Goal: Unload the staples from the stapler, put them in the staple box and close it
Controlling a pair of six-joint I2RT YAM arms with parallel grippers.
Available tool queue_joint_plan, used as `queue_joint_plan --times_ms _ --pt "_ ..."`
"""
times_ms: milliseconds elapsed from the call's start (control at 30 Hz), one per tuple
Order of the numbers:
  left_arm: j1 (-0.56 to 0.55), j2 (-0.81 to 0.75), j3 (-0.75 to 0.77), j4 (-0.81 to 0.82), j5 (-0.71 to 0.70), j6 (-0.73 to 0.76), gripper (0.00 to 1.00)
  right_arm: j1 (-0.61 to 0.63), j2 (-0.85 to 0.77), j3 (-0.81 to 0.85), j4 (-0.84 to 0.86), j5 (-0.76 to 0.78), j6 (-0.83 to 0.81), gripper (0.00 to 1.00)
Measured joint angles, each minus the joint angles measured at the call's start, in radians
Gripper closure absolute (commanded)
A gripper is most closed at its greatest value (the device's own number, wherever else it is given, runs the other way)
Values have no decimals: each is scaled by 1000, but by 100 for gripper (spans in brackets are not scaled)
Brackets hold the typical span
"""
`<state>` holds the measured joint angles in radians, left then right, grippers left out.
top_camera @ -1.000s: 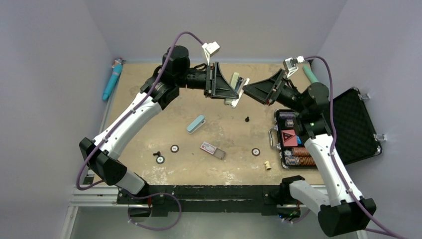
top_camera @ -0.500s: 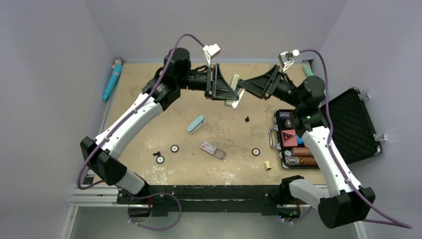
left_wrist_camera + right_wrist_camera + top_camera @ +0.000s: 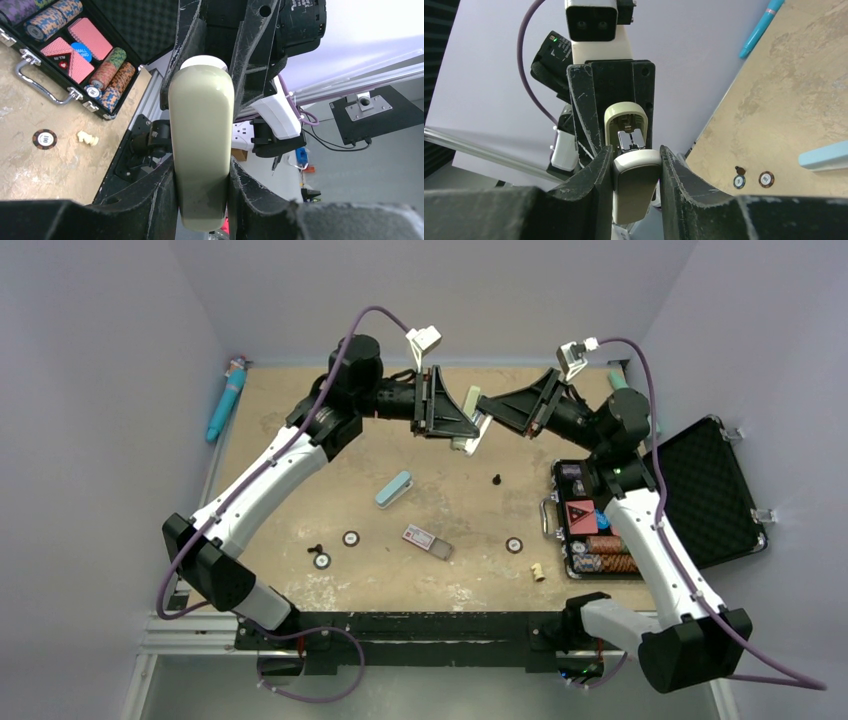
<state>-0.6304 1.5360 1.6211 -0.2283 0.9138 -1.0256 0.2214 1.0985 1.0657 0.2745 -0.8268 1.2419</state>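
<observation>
Step in hand, by the look of it: passing the already open stapler from the left jaws to the right. Gripping it in the air over the far middle of the tabletop (image 3: 400, 580), between the two arms. Clenched on the pale green half (image 3: 201, 150) with the left jaws; pinching the cream half (image 3: 636, 185) with the right jaws, fingers tight against both its sides. To do it well: hold the left grip firm and steady until the right one is firm, then let the left jaws open and draw the stapler away, go slowly to avoid slipping on the smooth plastic, and stay over the tabletop, to catch any fallout there and not in the open chip case (image 3: 715, 490). From the top view: only the meeting of the two arms and a sliver of stapler, nothing of its inside. From the left wrist view: just the smooth back of the green half, with the chip case off to one side. From the right wrist view alone: the parted mouth, with the metal magazine (image 3: 630, 140) bare inside the green half. No telling the staples from that bright metal; most likely lying in the magazine, with none made out loose on the tabletop, though too small to be sure of from above.
</observation>
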Motion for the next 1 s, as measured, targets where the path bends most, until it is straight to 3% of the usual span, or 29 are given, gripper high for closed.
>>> queue_joint_plan --times_ms 100,133,167,200,433,533,633,800,1000 --pt "0 0 3 -44 -23 26 47 0 8 0 -12 -5 -6 100" --pt "0 0 11 -76 -41 40 31 1 11 0 -17 -6 -14 100" --pt "0 0 19 -114 -59 54 3 1 14 0 -21 -10 -23 100" --pt "1 0 26 -151 -76 77 0 1 17 0 -26 -12 -31 100" --pt "28 -50 40 -379 -250 218 0 2 38 0 -89 -29 -89 100" --pt "70 -116 9 -394 -307 236 2 2 63 0 -127 -32 -114 100" --pt "143 -180 -37 -339 -276 228 3 2 92 0 -157 -41 -131 100" --pt "207 -159 -42 -230 -168 237 4 2 133 -2 -175 -79 -149 100" --pt "236 -72 -117 -77 -62 189 17 3 190 -6 -177 -106 -151 100"
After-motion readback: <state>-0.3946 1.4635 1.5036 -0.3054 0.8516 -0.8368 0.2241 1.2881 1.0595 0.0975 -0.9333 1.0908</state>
